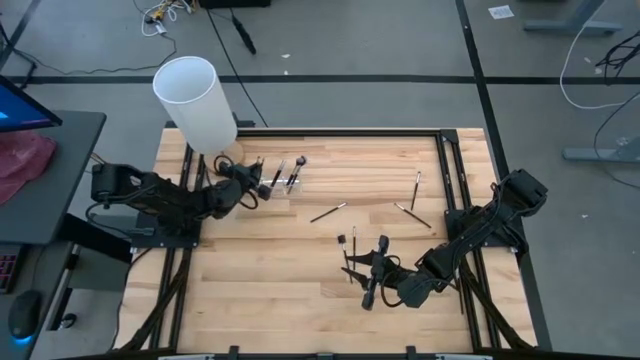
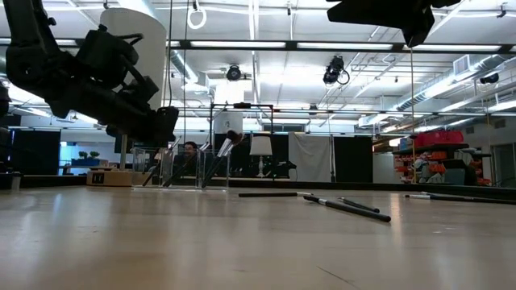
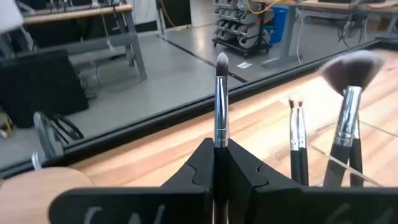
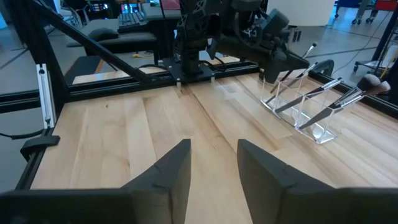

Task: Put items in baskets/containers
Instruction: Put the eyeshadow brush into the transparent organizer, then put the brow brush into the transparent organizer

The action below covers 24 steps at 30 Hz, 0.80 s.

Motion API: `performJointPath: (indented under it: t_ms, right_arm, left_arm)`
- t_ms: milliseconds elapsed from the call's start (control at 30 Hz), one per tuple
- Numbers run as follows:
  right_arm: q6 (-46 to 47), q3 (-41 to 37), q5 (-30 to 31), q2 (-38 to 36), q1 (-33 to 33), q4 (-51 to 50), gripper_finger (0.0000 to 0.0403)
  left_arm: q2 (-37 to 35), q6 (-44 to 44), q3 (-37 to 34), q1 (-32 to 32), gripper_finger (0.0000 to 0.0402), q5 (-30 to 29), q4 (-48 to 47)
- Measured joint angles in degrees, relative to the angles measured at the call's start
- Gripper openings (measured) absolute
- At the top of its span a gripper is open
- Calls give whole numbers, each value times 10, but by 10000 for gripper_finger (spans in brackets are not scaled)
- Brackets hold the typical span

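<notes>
- Right gripper (image 1: 372,290) sits at the near edge of the table, right of centre, fingers (image 4: 171,171) spread with nothing between them; well above the wood, probably lining up for a pick from the loose brushes just beyond it.
- Small cluster of brushes (image 1: 352,252) lies flat just beyond that gripper, touching or nearly touching each other; easiest next grab, judging by reach.
- One brush (image 1: 328,212) lies alone mid-table, angled.
- Two more brushes (image 1: 413,200) lie toward the far right, one crossing near the other; well apart from the holder.
- Left gripper (image 1: 262,189) is at far left, just beside the clear holder (image 4: 297,107), pinching a silver-ferruled brush (image 3: 221,102) by the handle, bristles pointing away from the wrist; held end-on so the handle can drop into a compartment, I judge.
- Clear holder stands at the far left-centre with several brushes already leaning in it, heads up, including a fluffy-headed brush (image 4: 357,93); which compartment each is in, can't tell.
- Tall white cylinder (image 1: 195,102) stands at the far-left corner, beyond the left arm; not the target.
- Task looks partly done: some brushes are in, about six are loose on the table, and one is in the left gripper.
</notes>
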Motion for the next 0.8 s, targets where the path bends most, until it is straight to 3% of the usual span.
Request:
performJointPath:
  t_ms: [267,633,800]
  right_arm:
    - [0,0,0,0,0,0,132]
    - [0,0,-1,0,0,0,132]
    - [0,0,-1,0,0,0,132]
  left_arm:
    - [0,-17,0,2,29,20,-1]
    - [-3,-15,0,0,115,20,0]
    - [-32,44,1,-22,130,20,40]
